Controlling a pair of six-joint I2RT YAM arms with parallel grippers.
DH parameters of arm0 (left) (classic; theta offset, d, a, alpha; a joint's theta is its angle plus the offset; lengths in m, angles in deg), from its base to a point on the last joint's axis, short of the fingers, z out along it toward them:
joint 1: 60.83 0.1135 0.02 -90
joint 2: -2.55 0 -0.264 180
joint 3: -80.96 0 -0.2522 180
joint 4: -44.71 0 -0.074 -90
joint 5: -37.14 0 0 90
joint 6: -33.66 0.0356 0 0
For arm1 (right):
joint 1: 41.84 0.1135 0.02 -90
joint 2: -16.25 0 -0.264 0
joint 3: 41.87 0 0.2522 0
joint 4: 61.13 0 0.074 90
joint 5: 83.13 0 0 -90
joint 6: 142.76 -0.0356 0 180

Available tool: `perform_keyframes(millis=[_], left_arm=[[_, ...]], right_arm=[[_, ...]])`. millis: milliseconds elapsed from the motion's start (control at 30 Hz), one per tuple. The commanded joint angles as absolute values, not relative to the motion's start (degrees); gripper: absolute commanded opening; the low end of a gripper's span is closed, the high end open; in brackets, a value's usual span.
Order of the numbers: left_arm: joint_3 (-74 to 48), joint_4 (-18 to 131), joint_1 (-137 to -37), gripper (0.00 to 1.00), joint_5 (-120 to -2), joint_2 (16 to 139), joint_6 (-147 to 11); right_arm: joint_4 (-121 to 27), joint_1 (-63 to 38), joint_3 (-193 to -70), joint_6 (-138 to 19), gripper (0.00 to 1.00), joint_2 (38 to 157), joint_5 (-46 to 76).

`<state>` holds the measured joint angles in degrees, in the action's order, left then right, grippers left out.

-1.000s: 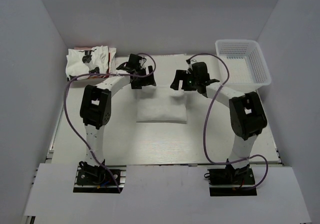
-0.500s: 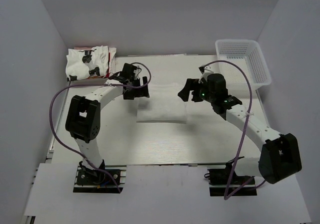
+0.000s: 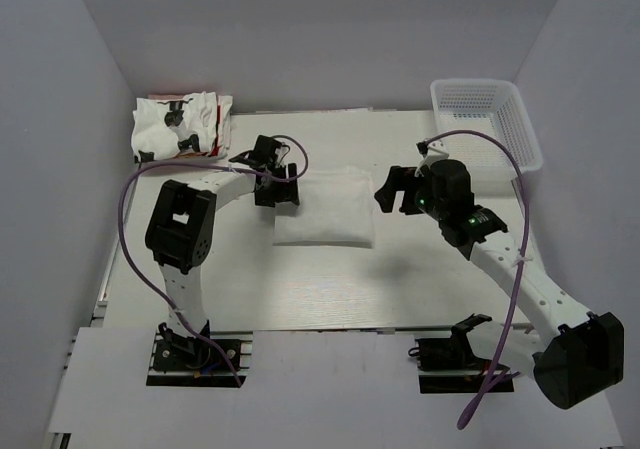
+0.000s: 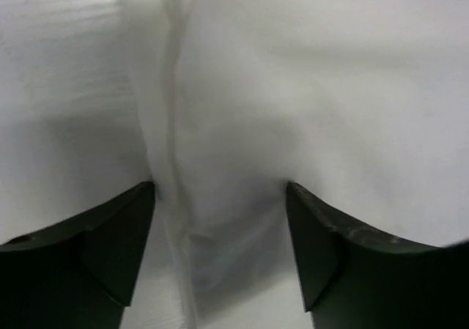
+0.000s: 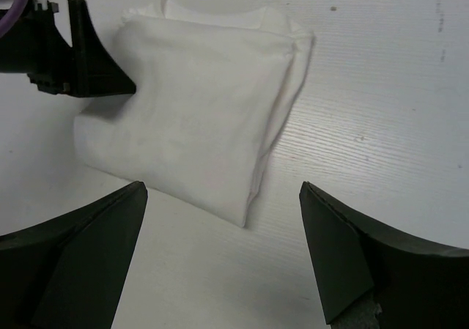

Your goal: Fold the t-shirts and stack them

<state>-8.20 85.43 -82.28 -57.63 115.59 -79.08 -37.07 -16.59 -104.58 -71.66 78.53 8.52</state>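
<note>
A folded white t-shirt lies flat in the middle of the table, plain side up. My left gripper sits low at its back left corner. In the left wrist view it is open, and the shirt's folded edge runs between the two dark fingers, which do not pinch it. My right gripper hangs open just right of the shirt, with nothing in it. The right wrist view shows that gripper above bare table, the folded t-shirt ahead of it. Other t-shirts, with black and red prints, lie piled at the back left.
A white mesh basket stands at the back right corner. Grey walls close in the table on three sides. A purple cable loops from each arm. The left gripper shows dark at the upper left of the right wrist view.
The right arm swung out to the right, away from the shirt. The left gripper came down onto the shirt's back left edge and narrowed slightly.
</note>
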Motion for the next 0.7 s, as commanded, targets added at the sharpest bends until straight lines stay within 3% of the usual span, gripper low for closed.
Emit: perform_keyframes(millis=[0,67,167,367,667], left_arm=[[-9.6,84.6,-85.2,0.79,-61.6,119.9,-78.1],[-10.2,84.6,-86.0,0.64,-59.9,121.5,-78.0],[-9.3,85.1,-86.8,0.0,-55.7,122.5,-78.7],[0.7,90.8,-86.8,0.0,-41.7,120.4,-75.4],[8.1,86.6,-85.4,0.0,-25.6,113.0,-53.0]], right_arm=[[-36.6,-16.8,-105.5,-69.6,0.9,77.2,1.3],[-37.5,-16.6,-105.2,-69.1,0.9,76.7,-0.9],[-37.6,-16.7,-104.5,-69.0,0.9,76.3,-2.4],[-39.1,-16.8,-102.8,-67.8,0.9,75.9,-6.4],[-43.1,-17.0,-98.3,-66.9,0.9,77.3,-11.0]])
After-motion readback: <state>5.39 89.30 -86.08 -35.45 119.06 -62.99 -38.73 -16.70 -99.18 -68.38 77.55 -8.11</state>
